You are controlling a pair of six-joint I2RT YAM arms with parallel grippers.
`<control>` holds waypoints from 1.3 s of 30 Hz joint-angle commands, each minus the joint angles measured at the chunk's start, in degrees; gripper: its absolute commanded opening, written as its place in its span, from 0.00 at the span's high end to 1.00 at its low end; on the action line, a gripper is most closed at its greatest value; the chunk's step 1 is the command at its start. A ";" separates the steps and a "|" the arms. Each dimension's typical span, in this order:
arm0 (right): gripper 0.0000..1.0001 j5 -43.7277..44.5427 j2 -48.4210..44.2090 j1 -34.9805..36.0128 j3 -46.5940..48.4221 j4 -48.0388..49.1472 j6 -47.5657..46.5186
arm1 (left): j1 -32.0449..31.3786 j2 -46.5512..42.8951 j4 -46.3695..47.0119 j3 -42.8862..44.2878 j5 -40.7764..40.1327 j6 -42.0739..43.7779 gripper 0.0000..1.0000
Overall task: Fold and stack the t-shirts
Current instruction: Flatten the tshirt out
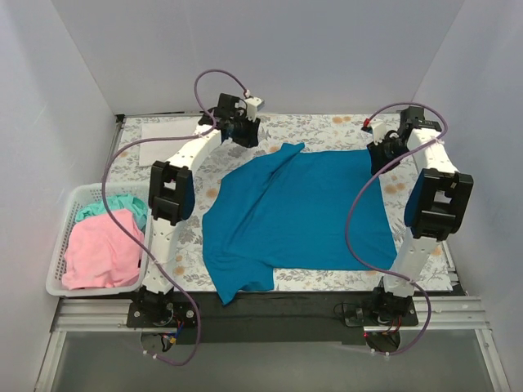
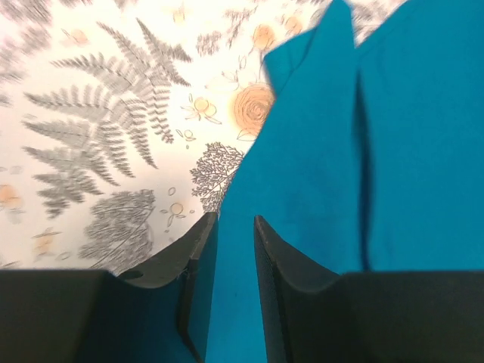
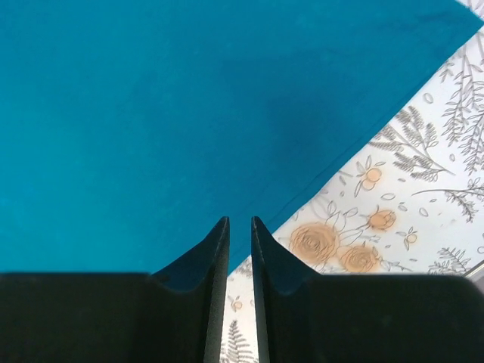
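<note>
The teal-blue t-shirt [image 1: 298,212] lies spread over the floral table cover, with its near left part folded over and a ridge at the far left corner. It also shows in the left wrist view [image 2: 363,151] and the right wrist view [image 3: 166,113]. My left gripper [image 1: 249,135] [image 2: 236,219] hovers over the shirt's far left edge, jaws a little apart, with flat cloth showing below the gap. My right gripper [image 1: 382,155] [image 3: 240,221] is at the shirt's far right edge, jaws nearly together and empty. A folded white t-shirt [image 1: 167,135] lies at the back left.
A white slatted basket [image 1: 61,245] stands at the left edge and holds a pink t-shirt [image 1: 102,253] and a mint green t-shirt [image 1: 114,206]. White walls close in the table at the back and on both sides.
</note>
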 commanded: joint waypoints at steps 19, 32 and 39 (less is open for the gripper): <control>0.78 10.68 14.47 0.56 4.41 11.23 11.07 | 1.59 7.14 2.43 -5.42 -11.49 -4.74 0.87; 0.81 18.16 12.27 0.47 -0.95 12.19 6.68 | 6.60 3.10 0.94 -11.22 -22.64 0.54 0.92; 0.83 18.42 8.32 0.47 -4.03 12.02 4.57 | 7.04 -0.77 0.76 -16.33 -24.24 2.48 0.93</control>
